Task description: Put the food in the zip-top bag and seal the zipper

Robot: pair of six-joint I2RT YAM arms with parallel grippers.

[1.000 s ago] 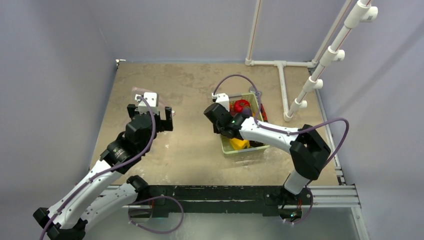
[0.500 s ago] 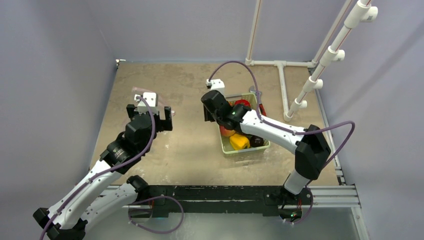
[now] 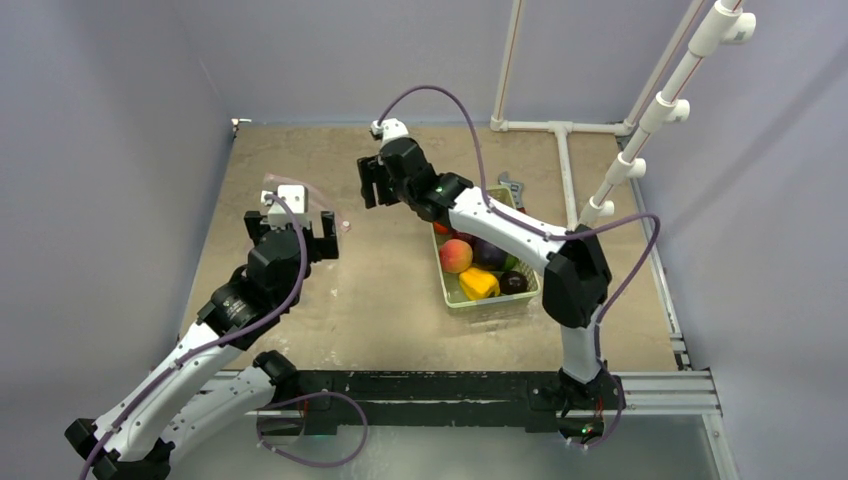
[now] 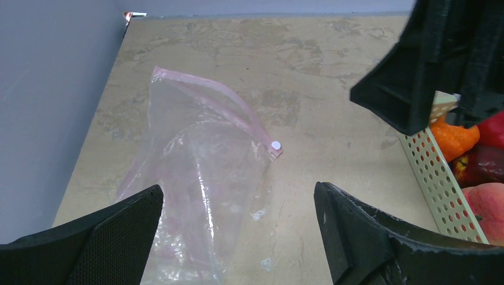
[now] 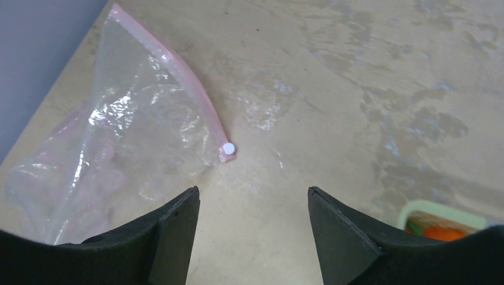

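Observation:
The clear zip-top bag (image 4: 196, 172) lies flat on the table at the left, empty; it also shows in the right wrist view (image 5: 131, 136). Its pink zipper (image 4: 220, 104) ends at a white slider (image 4: 275, 144). The food sits in a green basket (image 3: 455, 296): peach (image 3: 456, 255), yellow pepper (image 3: 479, 284), dark plum (image 3: 513, 282), purple eggplant (image 3: 488, 250). My left gripper (image 4: 238, 187) is open and empty high above the bag. My right gripper (image 5: 252, 190) is open and empty above bare table, just right of the slider (image 5: 228, 148).
The basket's perforated wall (image 4: 431, 172) stands right of the bag, with an orange piece (image 4: 454, 135) inside. My right gripper (image 4: 434, 59) hangs over the table between bag and basket. A white pipe frame (image 3: 565, 150) stands at the back right. A wall (image 4: 47, 89) borders the left.
My right gripper has left the basket, empty, and swung up and left across the table toward the bag. My left gripper has shifted slightly left over the bag.

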